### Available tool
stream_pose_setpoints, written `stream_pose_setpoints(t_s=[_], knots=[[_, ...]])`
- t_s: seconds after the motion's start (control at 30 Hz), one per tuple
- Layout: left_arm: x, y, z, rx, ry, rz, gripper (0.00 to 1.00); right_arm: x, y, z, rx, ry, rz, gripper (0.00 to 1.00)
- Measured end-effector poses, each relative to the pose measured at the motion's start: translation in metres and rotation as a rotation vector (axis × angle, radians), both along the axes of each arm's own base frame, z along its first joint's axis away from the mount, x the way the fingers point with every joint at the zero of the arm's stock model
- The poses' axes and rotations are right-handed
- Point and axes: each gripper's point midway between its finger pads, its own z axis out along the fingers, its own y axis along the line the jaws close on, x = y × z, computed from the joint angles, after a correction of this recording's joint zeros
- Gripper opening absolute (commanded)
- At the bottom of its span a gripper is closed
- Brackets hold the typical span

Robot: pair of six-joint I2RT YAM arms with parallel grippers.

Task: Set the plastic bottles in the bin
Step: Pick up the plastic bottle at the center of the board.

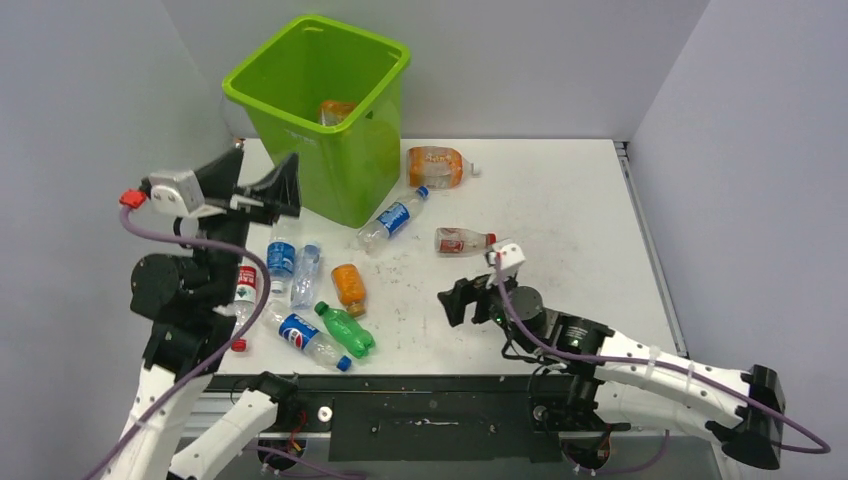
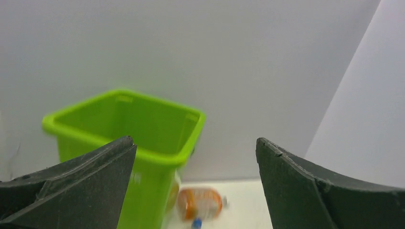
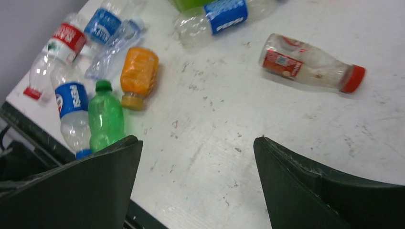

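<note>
- The bin (image 1: 345,175) is standing upright at the far left corner of the table (image 1: 580,200). One orange-tinted bottle (image 1: 337,110) is showing inside it. Anything deeper is hidden, so I cannot tell the count.
- The left gripper (image 1: 265,165) is hovering high just beside the bin's near left side. Its jaws are spread wide and it is gripping nothing.
- The right gripper (image 1: 462,297) is hanging low over the near middle of the table, also spread and carrying nothing.
- About nine plastic bottles are lying flat on the table.
- Six are crowding the near left corner: the green bottle (image 1: 346,328), small orange bottle (image 1: 348,287), Pepsi bottle (image 1: 305,338), red-label bottle (image 1: 243,290) and two clear ones.
- The big orange bottle (image 1: 437,166) is lying just beside the bin's right wall, and the blue-label bottle (image 1: 392,218) is lying near the bin's base.
- The red-capped bottle (image 1: 463,240) is lying near the right gripper, just beyond it.
- Progress is looking early: at least one bottle is in and most are waiting.
- My guess is that the red-capped bottle is suiting the right arm and the corner cluster is suiting the left.
</note>
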Motion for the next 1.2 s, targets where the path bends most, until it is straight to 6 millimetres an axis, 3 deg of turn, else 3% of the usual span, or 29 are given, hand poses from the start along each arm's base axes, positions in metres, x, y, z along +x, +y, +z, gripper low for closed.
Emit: stream_pose_setpoints(t_s=[0.1, 0.23, 0.33, 0.4, 0.47, 0.63, 0.83, 1.2], knots=[[-0.018, 0.012, -0.068, 0.026, 0.144, 0.012, 0.96, -0.011, 0.032, -0.021, -0.080, 0.047, 0.166, 0.90], [-0.019, 0.020, -0.189, 0.084, 0.399, 0.053, 0.96, -0.025, 0.075, -0.052, -0.179, 0.117, 0.348, 0.90], [-0.023, 0.029, -0.251, 0.088, 0.525, 0.089, 0.96, -0.040, 0.107, -0.074, -0.251, 0.148, 0.463, 0.90], [-0.030, 0.036, -0.274, 0.065, 0.555, 0.113, 0.96, -0.048, 0.125, -0.085, -0.285, 0.158, 0.519, 0.90], [-0.039, 0.044, -0.279, 0.017, 0.529, 0.130, 0.96, -0.053, 0.144, -0.094, -0.311, 0.166, 0.568, 0.90], [-0.057, 0.060, -0.266, -0.100, 0.424, 0.154, 0.96, -0.050, 0.180, -0.115, -0.358, 0.186, 0.623, 0.90], [-0.057, 0.061, -0.267, -0.129, 0.423, 0.154, 0.96, -0.038, 0.214, -0.137, -0.406, 0.198, 0.644, 0.89], [-0.051, 0.054, -0.277, -0.111, 0.471, 0.138, 0.96, -0.036, 0.227, -0.140, -0.412, 0.209, 0.680, 0.96]])
